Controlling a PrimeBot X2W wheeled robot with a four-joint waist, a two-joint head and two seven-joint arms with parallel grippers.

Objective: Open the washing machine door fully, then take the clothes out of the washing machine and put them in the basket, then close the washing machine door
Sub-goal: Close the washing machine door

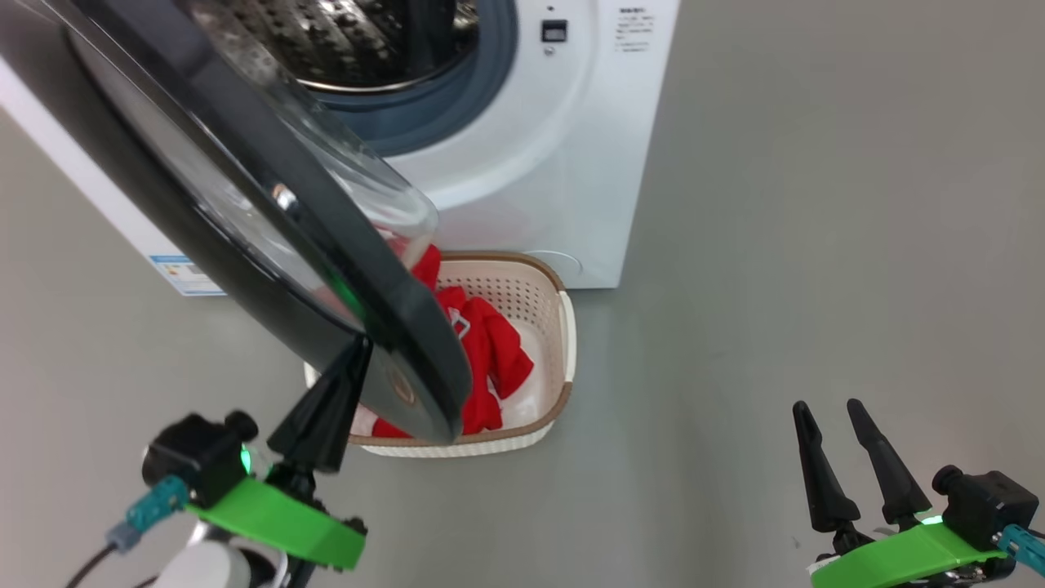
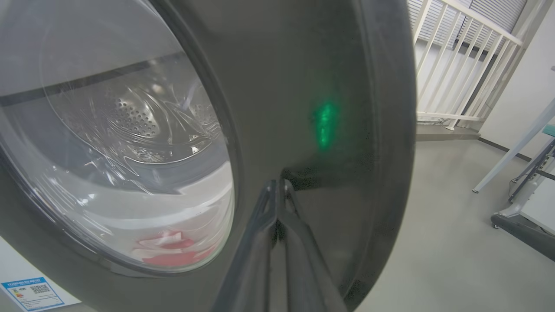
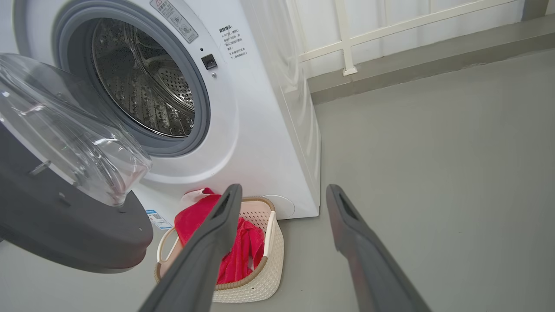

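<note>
Nudging the washing machine door (image 1: 392, 327), my clenched left tool (image 1: 355, 359) may skid off its glossy rim. My right tool (image 1: 826, 406) hangs released.

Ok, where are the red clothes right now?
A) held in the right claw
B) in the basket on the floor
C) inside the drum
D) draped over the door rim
B: the red clothes lie in the cream perforated basket, which stands on the floor in front of the washing machine.

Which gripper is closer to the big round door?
Left. The left gripper, shut, sits against the black rim of the door; the right gripper, open, hangs above the floor off to its right.
</note>
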